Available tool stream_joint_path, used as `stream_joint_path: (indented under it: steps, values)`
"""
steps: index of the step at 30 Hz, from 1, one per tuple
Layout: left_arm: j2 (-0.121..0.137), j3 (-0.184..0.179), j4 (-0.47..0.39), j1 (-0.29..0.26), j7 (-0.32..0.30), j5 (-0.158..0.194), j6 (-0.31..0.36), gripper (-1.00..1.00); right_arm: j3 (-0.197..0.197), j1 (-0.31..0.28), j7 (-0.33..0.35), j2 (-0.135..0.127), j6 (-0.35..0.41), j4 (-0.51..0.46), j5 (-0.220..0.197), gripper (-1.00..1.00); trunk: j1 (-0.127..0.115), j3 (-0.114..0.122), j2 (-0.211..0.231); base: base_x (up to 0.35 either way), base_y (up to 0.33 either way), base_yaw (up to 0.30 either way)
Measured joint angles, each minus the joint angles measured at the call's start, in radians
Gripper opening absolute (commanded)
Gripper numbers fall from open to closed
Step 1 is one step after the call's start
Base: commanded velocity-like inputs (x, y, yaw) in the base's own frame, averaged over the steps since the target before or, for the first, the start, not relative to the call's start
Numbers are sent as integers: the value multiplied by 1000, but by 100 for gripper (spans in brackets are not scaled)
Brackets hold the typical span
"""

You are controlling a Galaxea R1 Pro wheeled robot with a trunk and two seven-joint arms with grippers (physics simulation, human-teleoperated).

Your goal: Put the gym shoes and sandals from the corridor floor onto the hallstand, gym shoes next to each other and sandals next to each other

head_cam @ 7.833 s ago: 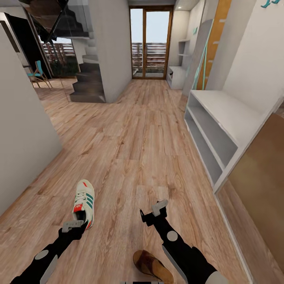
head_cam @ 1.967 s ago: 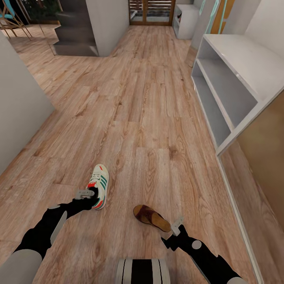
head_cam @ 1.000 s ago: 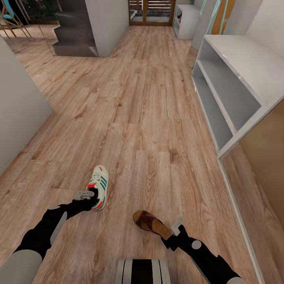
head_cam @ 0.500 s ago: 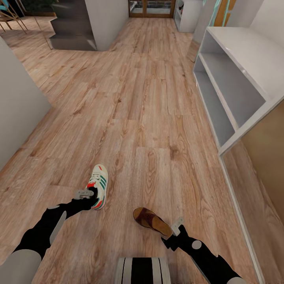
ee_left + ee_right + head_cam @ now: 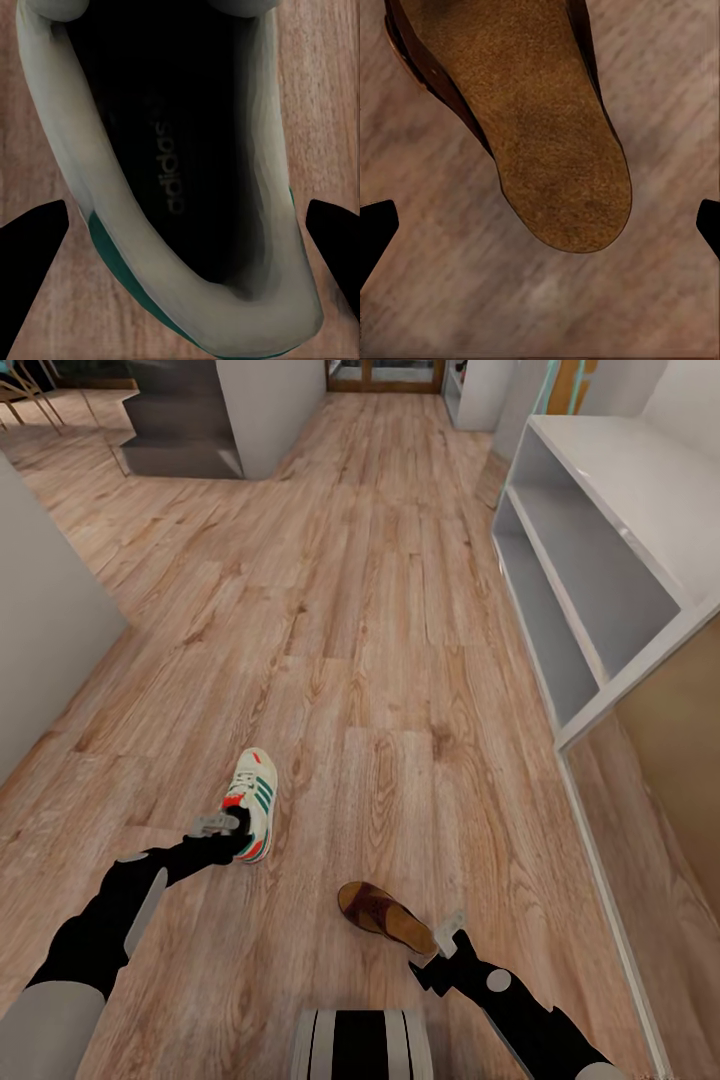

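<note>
We count one white gym shoe with green stripes and a white sole point(image 5: 250, 804) and one reddish-brown leather sandal with a grainy tan insole point(image 5: 384, 917), both lying on the wood-grain plank floor point(image 5: 380, 660). The light grey hallstand with two open shelves point(image 5: 600, 550) stands at our right. Our left gripper point(image 5: 215, 824) is closed on the shoe's heel, its dark fingertips point(image 5: 30, 247) either side, gripping it. Our right gripper point(image 5: 447, 932) is open wider above the sandal's rounded heel, empty
</note>
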Motion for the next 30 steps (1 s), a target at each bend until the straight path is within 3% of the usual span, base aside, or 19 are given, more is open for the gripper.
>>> stream_joint_path:
  steps: [3,16,19,22,26,30]
  values:
    - [1,0,-38,0,0,2,28,-100,0,-1,0,0,0,0,0,100,1,-9,-1,0,0,0]
    - [2,3,-47,8,-1,-1,34,-100,0,0,-1,0,-1,-1,0,100,3,-37,-1,0,0,0]
    - [3,1,-47,12,0,-1,33,-100,2,0,-48,2,-1,0,0,100,3,-37,-1,0,0,0]
    - [3,1,-47,15,-1,-2,30,-100,8,0,-141,4,-1,0,1,100,3,-37,-1,0,0,0]
    - [4,3,-46,16,-1,-3,29,-100,10,0,-173,5,-1,-1,3,100,3,-38,-1,0,0,0]
    - [4,4,-45,16,-1,-3,28,-100,11,0,-182,7,1,-23,74,100,3,-38,-1,0,0,0]
